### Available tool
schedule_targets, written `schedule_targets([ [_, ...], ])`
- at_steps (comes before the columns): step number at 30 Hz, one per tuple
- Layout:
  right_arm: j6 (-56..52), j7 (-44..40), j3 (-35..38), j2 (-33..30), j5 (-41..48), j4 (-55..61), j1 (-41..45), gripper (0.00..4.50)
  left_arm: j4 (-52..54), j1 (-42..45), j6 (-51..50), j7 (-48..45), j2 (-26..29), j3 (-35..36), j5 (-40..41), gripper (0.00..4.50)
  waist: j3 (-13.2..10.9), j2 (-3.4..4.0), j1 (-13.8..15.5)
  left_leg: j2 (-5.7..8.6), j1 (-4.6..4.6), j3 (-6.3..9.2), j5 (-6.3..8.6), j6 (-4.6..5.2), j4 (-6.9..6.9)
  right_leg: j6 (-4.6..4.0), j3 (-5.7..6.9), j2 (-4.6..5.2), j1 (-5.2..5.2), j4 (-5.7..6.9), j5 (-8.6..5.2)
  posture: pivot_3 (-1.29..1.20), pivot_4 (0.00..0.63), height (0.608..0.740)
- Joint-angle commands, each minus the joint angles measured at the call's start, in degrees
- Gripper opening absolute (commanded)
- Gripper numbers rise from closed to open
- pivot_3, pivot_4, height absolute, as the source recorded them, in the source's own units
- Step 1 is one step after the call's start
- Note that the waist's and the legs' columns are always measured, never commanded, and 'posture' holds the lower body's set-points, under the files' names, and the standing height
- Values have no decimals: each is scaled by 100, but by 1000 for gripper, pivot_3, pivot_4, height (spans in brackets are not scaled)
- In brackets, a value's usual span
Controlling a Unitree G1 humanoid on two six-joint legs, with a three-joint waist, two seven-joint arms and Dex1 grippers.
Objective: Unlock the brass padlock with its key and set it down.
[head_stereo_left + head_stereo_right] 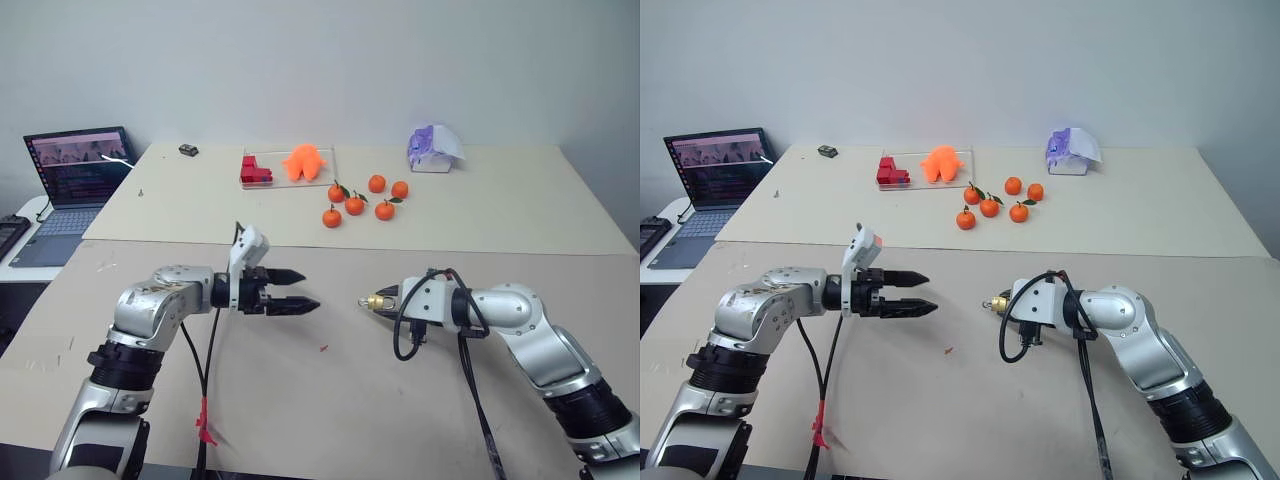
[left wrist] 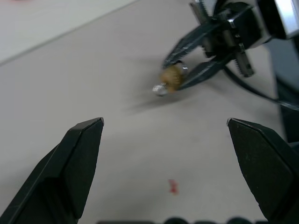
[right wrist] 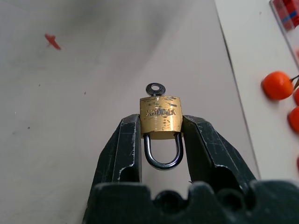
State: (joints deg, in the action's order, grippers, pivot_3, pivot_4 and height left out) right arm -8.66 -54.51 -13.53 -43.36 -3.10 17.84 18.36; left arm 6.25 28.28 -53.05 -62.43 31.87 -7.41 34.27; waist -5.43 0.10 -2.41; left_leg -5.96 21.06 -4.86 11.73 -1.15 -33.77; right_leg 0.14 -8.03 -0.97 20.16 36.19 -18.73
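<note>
The right gripper has its two black fingers clamped on the sides of the brass padlock, holding it up off the pale tabletop. The padlock's body sits between the fingertips with its silver shackle looped back toward the wrist, inside the gap between the fingers. The key sticks out of the padlock's far end, only its round bow showing, pointing away from the gripper and toward the other arm. From the head views the padlock is a small gold glint at the tip of the right arm, raised above the near tabletop and roughly central in front of the robot.

The left gripper faces it from the other side, fingers spread wide with nothing between them, pointing across at the padlock with a clear gap still between the two. Through the left wrist view the padlock and key hang in the right gripper's fingers beyond the open left fingertips.

A small red mark lies on the tabletop below and between the grippers. On the farther tabletop sit six tangerines, an orange toy and red blocks on a clear tray, and a purple-and-white object. An open laptop stands at the far left.
</note>
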Motion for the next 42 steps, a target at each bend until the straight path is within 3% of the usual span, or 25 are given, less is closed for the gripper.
schedule_targets([
  [1,-214,28,330,-45,168,470,215,894,192,47,-288,208,-112,-28,177,4500,-1,-1,13,0,1,0,-2,-4,-2,0,0,1,0,0,0,0,150,723],
  [3,-367,-11,407,-57,238,602,263,894,189,94,-372,195,-175,-29,265,4500,0,-1,24,1,-1,0,-2,-4,-3,0,0,2,-1,-1,0,0,150,723],
  [10,-733,-23,557,-103,384,880,289,894,-54,425,-800,309,-405,282,742,1891,-1,-2,70,1,0,2,0,-1,-2,-1,0,1,-1,-3,0,0,150,723],
  [24,-1388,-55,853,-433,838,1609,234,894,-135,529,-992,340,-503,377,1125,1891,-2,-3,135,3,3,2,-1,-2,-3,0,-2,2,2,-5,0,0,150,723],
  [25,-1448,-66,874,-470,869,1671,221,894,-183,566,-1005,360,-549,422,1172,1388,-2,-4,141,2,4,2,-1,-2,-3,0,-2,2,2,-5,0,0,150,723],
  [26,-1491,-70,886,-499,890,1713,211,894,-217,594,-1014,376,-577,451,1205,1294,-2,-4,147,3,5,2,-1,-2,-4,0,-1,2,3,-5,0,0,150,723],
  [27,-1545,-68,908,-530,927,1762,189,894,-262,633,-1036,388,-614,495,1261,781,-3,-5,153,4,5,2,-1,-2,-4,0,-1,3,3,-5,0,0,150,723],
  [28,-1593,-59,937,-561,967,1801,146,894,-334,698,-1069,463,-674,537,1291,549,-3,-5,156,4,5,2,-1,-2,-4,0,-1,3,3,-5,0,0,150,723],
  [42,-2324,139,982,-555,1510,2320,230,894,-558,865,-1040,619,-790,548,1260,549,-4,-7,145,6,8,5,-3,-5,-4,0,-1,4,4,-6,0,0,150,723],
])
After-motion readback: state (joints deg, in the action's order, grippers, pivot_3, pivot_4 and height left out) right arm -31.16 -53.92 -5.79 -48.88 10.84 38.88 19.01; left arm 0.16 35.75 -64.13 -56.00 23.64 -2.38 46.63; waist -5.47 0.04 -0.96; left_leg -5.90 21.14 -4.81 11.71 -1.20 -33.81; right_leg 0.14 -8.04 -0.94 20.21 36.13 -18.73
